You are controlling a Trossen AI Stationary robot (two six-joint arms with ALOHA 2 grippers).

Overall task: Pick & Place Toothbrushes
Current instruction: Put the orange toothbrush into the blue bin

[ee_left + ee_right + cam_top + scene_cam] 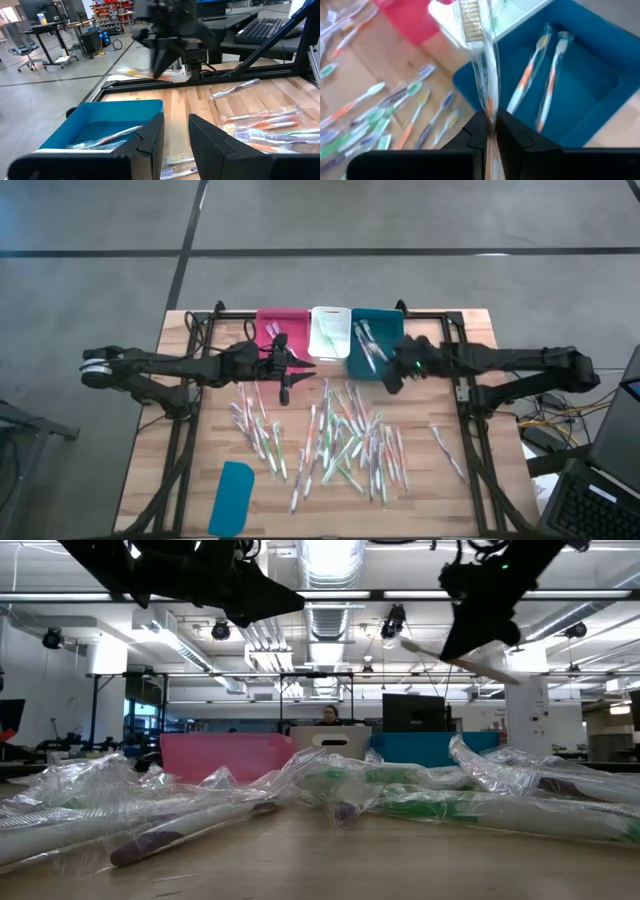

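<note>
Several wrapped toothbrushes [345,442] lie scattered on the wooden table in front of three bins: pink [283,330], white [329,330] and teal [375,340]. The teal bin [580,100] holds two toothbrushes [540,75]. My right gripper [491,125] hovers over that bin's near right corner, shut on one wrapped orange toothbrush [465,660]. My left gripper [175,140] is open, holds nothing and hangs in front of the pink bin [225,755], pointing toward the right arm. My right gripper pinches a wrapped toothbrush between its two fingers at the orange stretch of the handle [490,107]. The fingers come slanting down from above and lie across it. The brush is lifted clear over the teal bin's corner, tilted, its bristle head [470,20] sticking out beyond the fingers.
A flat teal lid [232,498] lies at the table's near left. One toothbrush lies apart toward the right edge. The black frame rails [465,395] run along both sides. A person sits beyond the far edge [328,716].
</note>
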